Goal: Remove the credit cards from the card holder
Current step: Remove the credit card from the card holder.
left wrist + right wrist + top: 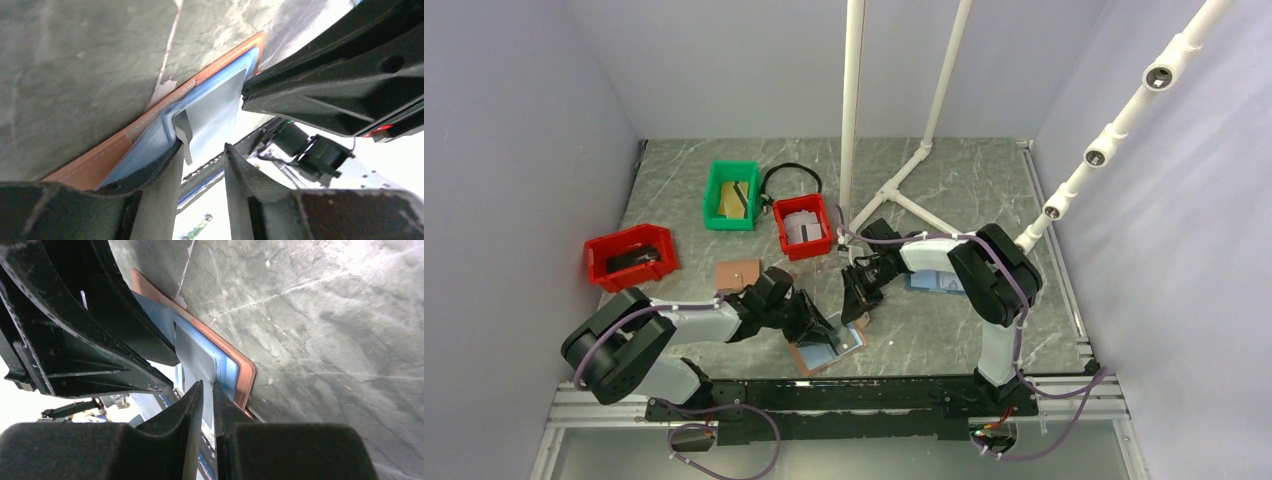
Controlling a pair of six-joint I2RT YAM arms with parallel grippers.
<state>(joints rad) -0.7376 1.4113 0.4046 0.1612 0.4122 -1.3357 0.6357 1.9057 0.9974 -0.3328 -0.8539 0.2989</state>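
Table (984, 190), card holder (231, 369) (1 card (196, 357) pinched)

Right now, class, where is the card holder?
In the top view the card holder lies open near the table's front middle, between the left gripper and the right gripper, just beyond the base rail.

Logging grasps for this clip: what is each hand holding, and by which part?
The right hand pinches a credit card by its exposed edge; the left hand holds nothing, one finger pressing the card holder.
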